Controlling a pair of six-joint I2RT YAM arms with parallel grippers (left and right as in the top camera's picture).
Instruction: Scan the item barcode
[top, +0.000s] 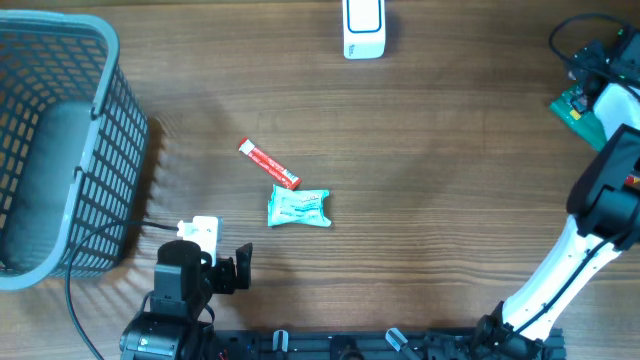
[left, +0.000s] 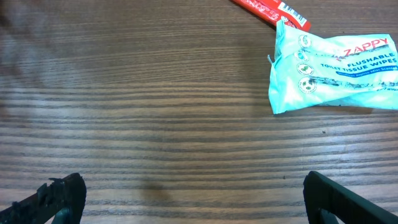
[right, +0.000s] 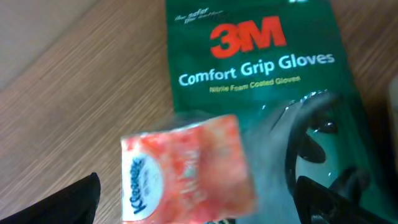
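An orange Kleenex tissue pack (right: 186, 171) shows blurred in the right wrist view, between the wide-apart fingers of my right gripper (right: 199, 193). Neither finger touches it, and the gripper is open. Under it lies a green 3M gloves package (right: 261, 74), which sits at the table's far right edge (top: 573, 110). The white barcode scanner (top: 363, 28) stands at the back middle. My left gripper (top: 222, 250) (left: 196, 186) hangs open and empty near the front edge. A teal wipes pack (top: 299, 208) (left: 336, 71) and a red stick pack (top: 268, 164) (left: 270, 9) lie beyond it.
A grey plastic basket (top: 110, 150) stands at the left, with a cable running along its front. The right arm's white link (top: 560, 265) reaches from the front right towards the gloves package.
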